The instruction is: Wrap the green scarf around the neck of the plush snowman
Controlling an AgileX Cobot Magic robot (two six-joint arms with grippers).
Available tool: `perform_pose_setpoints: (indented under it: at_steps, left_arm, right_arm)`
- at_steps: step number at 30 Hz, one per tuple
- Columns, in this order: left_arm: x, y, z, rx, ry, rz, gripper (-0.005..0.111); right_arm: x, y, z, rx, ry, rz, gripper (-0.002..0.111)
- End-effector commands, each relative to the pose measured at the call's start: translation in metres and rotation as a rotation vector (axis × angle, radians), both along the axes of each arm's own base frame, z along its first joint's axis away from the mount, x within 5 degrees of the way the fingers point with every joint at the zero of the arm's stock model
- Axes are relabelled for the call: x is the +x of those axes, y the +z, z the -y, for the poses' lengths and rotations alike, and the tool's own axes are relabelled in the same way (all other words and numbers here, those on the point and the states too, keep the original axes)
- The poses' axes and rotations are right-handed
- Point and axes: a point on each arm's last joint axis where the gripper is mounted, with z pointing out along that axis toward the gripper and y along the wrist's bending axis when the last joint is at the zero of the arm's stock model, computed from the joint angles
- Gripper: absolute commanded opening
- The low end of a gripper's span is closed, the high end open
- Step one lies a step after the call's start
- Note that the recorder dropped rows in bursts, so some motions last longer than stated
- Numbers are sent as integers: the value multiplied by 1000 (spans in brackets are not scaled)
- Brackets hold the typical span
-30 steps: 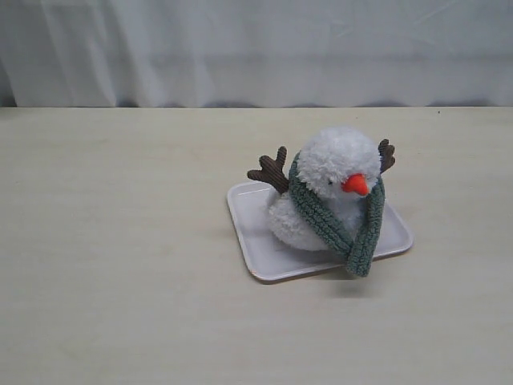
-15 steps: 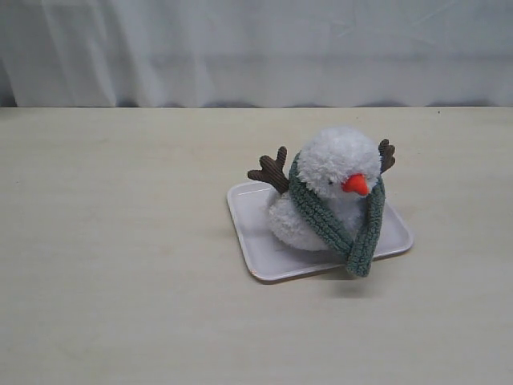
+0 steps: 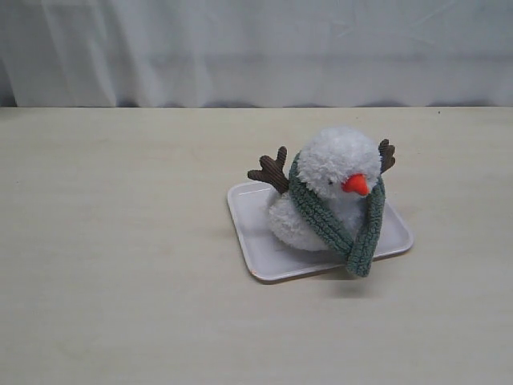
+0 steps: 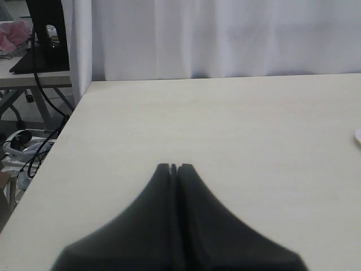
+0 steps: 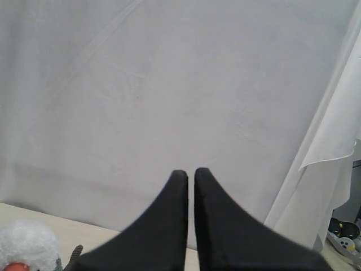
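White plush snowman, orange nose; grey-green ribbed green scarf; white tray.

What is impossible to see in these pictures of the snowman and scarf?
- Exterior view: the head of the plush snowman hides the back of the green scarf and most of one twig arm.
- Exterior view: the snowman covers part of the white tray.
- Right wrist view: the picture's edge cuts off the snowman.

One plush snowman, one green scarf, one tray (white, rectangular)
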Motion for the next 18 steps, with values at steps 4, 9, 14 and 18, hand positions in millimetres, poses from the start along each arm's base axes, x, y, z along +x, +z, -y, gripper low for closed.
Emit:
perform_pose_setpoints:
  at_steps: [4, 9, 14, 18]
  left_arm:
    - [0, 0, 0, -10, 2, 7, 0]
    - [0, 0, 0, -10, 2, 7, 0]
    - [0, 0, 0, -10, 2, 7, 0]
    - [0, 0, 0, -10, 2, 7, 0]
  right_arm:
    - [0, -1, 0, -4, -10, 5, 4]
    - [1, -2, 0, -3, -8, 10, 4]
    - [-1, 8, -1, 12, 10, 130, 4]
    - [-7, 22, -2, 16, 19, 291, 4]
